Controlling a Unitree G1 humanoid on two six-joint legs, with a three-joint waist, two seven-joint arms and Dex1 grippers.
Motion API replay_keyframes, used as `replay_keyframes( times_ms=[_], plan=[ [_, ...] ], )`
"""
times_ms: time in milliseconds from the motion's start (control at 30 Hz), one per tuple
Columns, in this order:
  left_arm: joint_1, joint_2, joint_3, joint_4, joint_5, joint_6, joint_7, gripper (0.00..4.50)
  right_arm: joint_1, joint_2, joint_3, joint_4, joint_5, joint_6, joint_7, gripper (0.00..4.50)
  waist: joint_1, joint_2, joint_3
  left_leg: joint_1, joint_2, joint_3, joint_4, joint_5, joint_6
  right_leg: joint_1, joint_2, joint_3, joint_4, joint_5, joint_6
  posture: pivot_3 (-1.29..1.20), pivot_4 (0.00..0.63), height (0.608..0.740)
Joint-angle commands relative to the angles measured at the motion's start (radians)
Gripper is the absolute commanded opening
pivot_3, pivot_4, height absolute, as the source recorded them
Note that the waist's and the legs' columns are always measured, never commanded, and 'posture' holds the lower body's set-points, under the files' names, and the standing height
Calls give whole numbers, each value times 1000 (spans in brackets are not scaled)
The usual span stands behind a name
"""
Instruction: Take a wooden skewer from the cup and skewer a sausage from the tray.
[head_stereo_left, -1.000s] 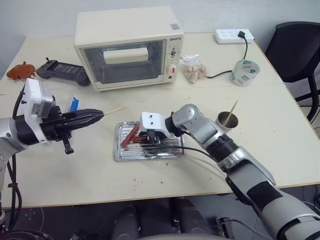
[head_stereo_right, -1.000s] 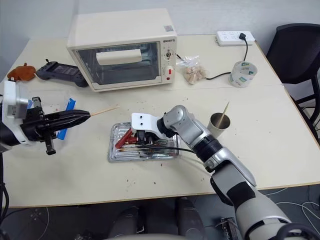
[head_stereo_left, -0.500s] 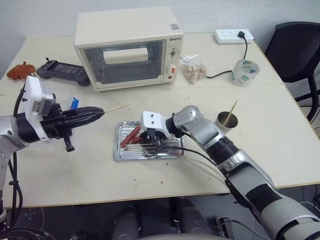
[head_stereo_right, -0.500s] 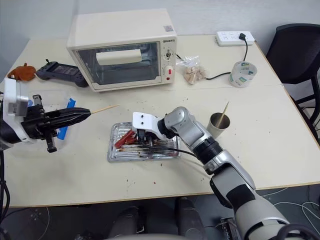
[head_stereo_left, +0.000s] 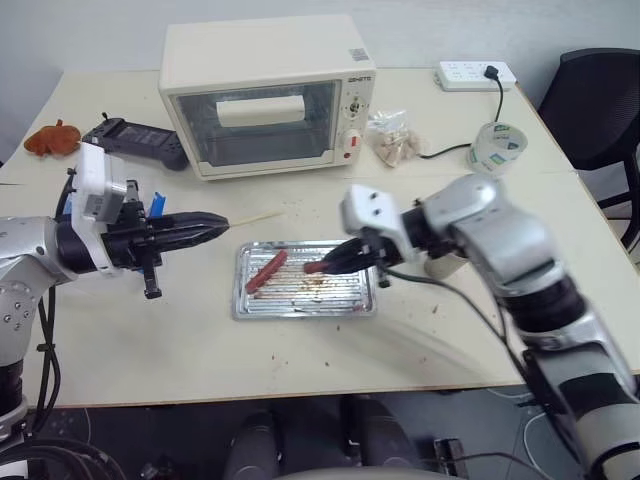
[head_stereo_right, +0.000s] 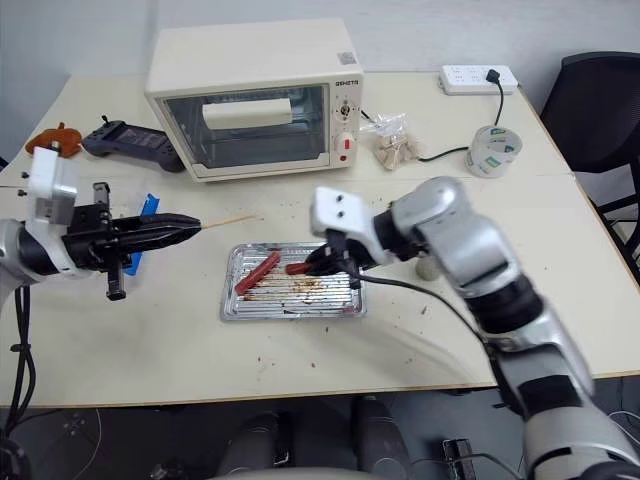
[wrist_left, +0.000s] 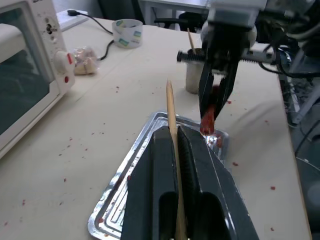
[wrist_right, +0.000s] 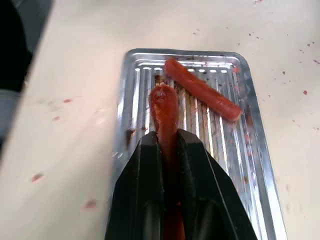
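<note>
left gripper (head_stereo_left: 215, 227) pinching the wooden skewer (head_stereo_left: 255, 216) tip-out | right gripper (head_stereo_left: 335, 262) clamping the sausage (wrist_right: 165, 112) over the tray (head_stereo_left: 240, 300), probably lining up the stab

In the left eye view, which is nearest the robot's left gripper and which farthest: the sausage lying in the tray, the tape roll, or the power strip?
From the left gripper:
1. The sausage lying in the tray, just beyond the gripper's tip, toward the robot's right.
2. The tape roll, far across the table on the right.
3. The power strip, at the far right corner.
</note>
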Motion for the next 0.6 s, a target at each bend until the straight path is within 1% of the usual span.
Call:
replay_keyframes(
  times_ms=[33,100,167,467,600],
  plan=[
    [-28,15,-26,-20,-27,4,-59,0,-8,-95,-87,-118,96,90,34,98,-1,0,0,0,0,0,0,0,0,0,0,0,0,0,0,0,150,740],
    [-40,16,-53,-31,-34,12,-91,0,-10,-153,-121,-150,134,128,32,98,-1,0,0,0,0,0,0,0,0,0,0,0,0,0,0,0,150,740],
    [-52,11,-79,-38,-32,11,-112,0,-14,-181,-143,-165,163,158,12,98,-2,0,0,0,0,0,0,0,0,0,1,0,0,0,-1,0,150,740],
    [-137,-53,-168,-26,-18,11,-119,0,-17,-188,-167,-214,247,230,-98,98,4,0,0,0,0,0,1,0,0,0,0,0,0,0,-1,0,150,740],
    [-159,-66,-184,-8,-6,7,-122,0,-19,-193,-167,-224,273,240,-131,98,11,0,0,0,0,0,2,0,1,0,1,0,0,0,0,0,150,740]
  ],
)
